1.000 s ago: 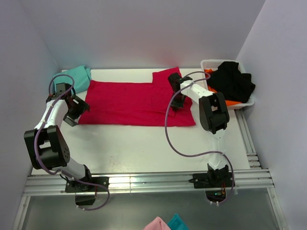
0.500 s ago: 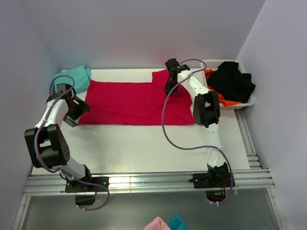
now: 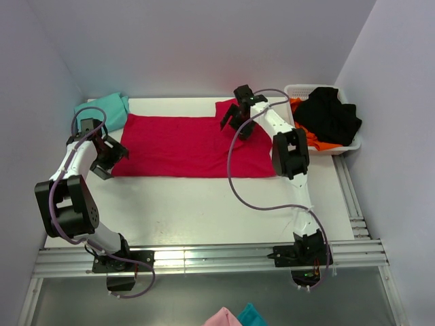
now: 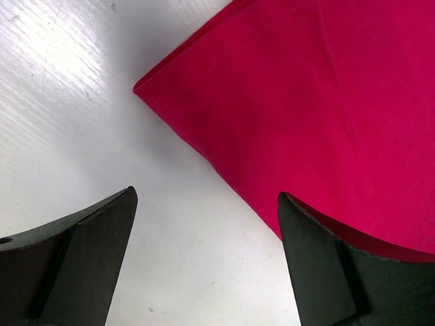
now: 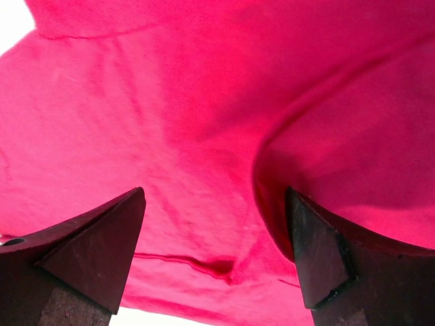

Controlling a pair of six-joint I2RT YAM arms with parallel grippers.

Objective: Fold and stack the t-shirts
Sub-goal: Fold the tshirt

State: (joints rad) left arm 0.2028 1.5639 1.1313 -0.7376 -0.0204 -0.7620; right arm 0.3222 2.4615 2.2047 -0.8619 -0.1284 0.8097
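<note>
Teal shirt (image 3: 105, 109) sits folded at the table's (image 3: 190, 204) far left corner. Near it I see my left gripper (image 3: 110, 153) spread wide and holding nothing, at a left corner of the red shirt (image 3: 180, 146), which lies flat across the middle. My right gripper (image 3: 233, 122) is wide and empty too, over the red shirt's far right part, with a white basket (image 3: 293, 89) of black cloth (image 3: 332, 114) at far right.

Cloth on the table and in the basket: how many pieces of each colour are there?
Red: 1, the red t-shirt spread on the table.
Teal: 1, the teal t-shirt at the far left corner.
Black: 1, the black garment in the white basket.
Orange: 1, the orange cloth under it.
Total: 4
</note>
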